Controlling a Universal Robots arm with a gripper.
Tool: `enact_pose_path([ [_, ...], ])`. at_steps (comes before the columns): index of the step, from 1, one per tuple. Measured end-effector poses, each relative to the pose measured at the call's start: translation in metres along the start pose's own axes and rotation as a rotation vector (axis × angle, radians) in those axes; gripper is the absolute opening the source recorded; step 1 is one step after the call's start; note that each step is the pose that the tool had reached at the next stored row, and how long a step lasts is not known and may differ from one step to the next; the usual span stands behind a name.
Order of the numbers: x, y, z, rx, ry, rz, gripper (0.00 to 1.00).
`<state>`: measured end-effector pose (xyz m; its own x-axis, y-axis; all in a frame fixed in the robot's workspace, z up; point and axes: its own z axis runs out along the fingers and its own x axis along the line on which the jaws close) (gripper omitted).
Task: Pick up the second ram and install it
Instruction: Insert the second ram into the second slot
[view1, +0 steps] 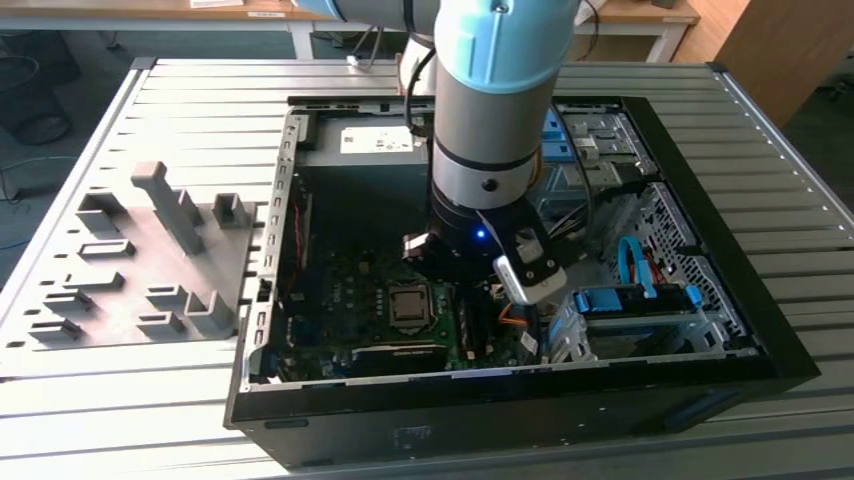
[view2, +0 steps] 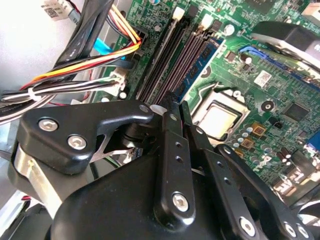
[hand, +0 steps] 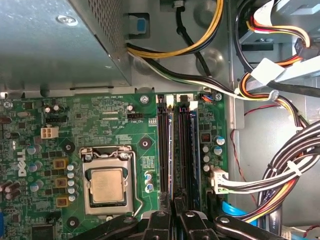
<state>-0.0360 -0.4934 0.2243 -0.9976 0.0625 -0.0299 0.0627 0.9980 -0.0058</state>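
**Pincer down over the memory slots**

I am reaching into the open black computer case (view1: 707, 330), which lies on its side on the ribbed grey metal surface (view1: 747, 130). In the exterior view my pincer (view1: 470, 268) hangs low over the green motherboard (view1: 334, 290), just beside the silver square CPU socket (view1: 406, 304), on the exterior view's right of it.

In both wrist views my black pincer (view2: 176, 107) has its fingers (hand: 159, 220) drawn close together, with only a thin gap between them, directly above the long black memory slots (hand: 176, 145). Most likely something thin is gripped between them.

In the second wrist view a thin dark green-blue memory stick (view2: 204, 62) stands on edge in the slot nearest the CPU socket (view2: 216, 120), running along its length. Whether that is the second ram or the other stick, I cannot tell.

A bundle of yellow, orange, black and white cables (hand: 280, 170) runs beside the slots on the side away from the socket. On the surface outside the case, towards the exterior view's left edge, sits a grey moulded parts tray (view1: 134, 260).
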Motion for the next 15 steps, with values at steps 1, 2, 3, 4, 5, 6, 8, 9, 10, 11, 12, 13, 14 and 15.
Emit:
enact_pose_path([
  [1, 0.0001, 0.0005, 0.0005, 0.0003, 0.0, 0.0, 0.14],
  [2, 0.0001, 0.001, 0.001, 0.0002, -0.0001, 0.0, 0.14],
  [3, 0.0001, 0.0014, 0.0016, 0.0004, 0.0, 0.0, 0.14],
  [4, 0.0002, 0.0018, 0.0021, 0.0004, 0.0, 0.0, 0.14],
  [5, 0.0002, 0.0022, 0.0026, 0.0004, 0.0, 0.0, 0.14],
  [6, 0.0002, 0.0025, 0.0029, 0.0004, 0.0, 0.0, 0.14],
  [8, 0.0003, 0.0031, 0.0037, 0.0003, -0.0001, 0.0, 0.14],
  [9, 0.0004, 0.0036, 0.004, 0.0003, -0.0001, 0.0, 0.14],
  [10, 0.0004, 0.0041, 0.0044, 0.0003, -0.0001, 0.0, 0.14],
  [11, 0.0004, 0.0045, 0.0047, 0.0002, -0.0001, 0.0, 0.14],
  [12, 0.0005, 0.005, 0.0051, 0.0003, -0.0001, 0.0, 0.14],
  [13, 0.0005, 0.0054, 0.0055, 0.0003, -0.0001, 0.0, 0.14],
  [14, 0.0005, 0.0056, 0.0058, 0.0005, -0.0001, 0.0, 0.14],
  [15, 0.0005, 0.0057, 0.006, 0.001, 0.0, 0.0, 0.14],
])
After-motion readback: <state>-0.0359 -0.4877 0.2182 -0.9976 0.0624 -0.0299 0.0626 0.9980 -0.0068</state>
